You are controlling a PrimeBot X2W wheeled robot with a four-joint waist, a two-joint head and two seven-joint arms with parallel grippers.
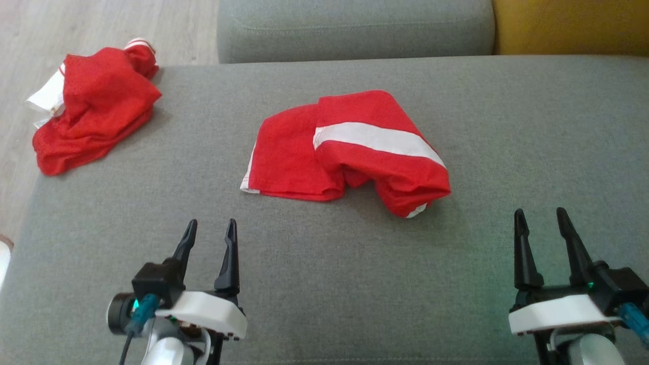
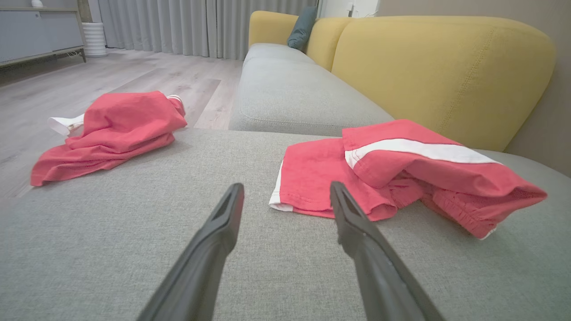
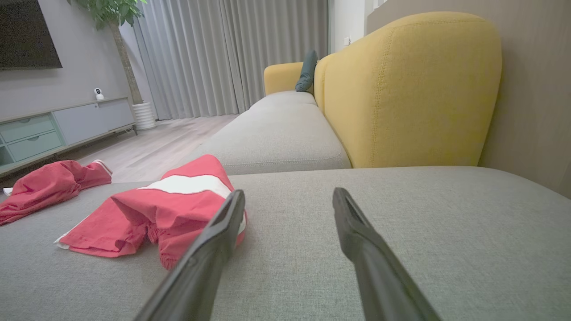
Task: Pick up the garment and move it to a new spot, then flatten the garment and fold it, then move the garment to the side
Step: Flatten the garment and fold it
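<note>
a red garment (image 1: 350, 152) with a white stripe (image 1: 375, 139) is seen lying loosely doubled over near the middle of the grey couch seat (image 1: 324, 284), ahead of both arms and between them. its long axis is laid across the head view, left to right, with the right end bunched up and the left end lying flatter. a hemmed corner is presented toward the left gripper (image 1: 212, 223).

the left gripper is held low over the seat with its fingers spread apart and nothing between them. the right gripper (image 1: 540, 212) is likewise spread and empty. neither is touching the cloth.

the left gripper is judged the nearer: the flat left corner lies just ahead of it and a little to its right, as is confirmed in the left wrist view (image 2: 401, 174). from the right gripper the bunched end is set further off, ahead and to its left (image 3: 169, 209).

another red garment (image 1: 96, 106) is heaped at the far left corner of the seat, partly hanging toward the floor (image 1: 30, 30), well apart from both grippers. which of the two is meant cannot be told for certain; the middle one is assumed, and no step of the task is judged done on it yet.

no brand, label or readable writing can be made out on either piece.
</note>
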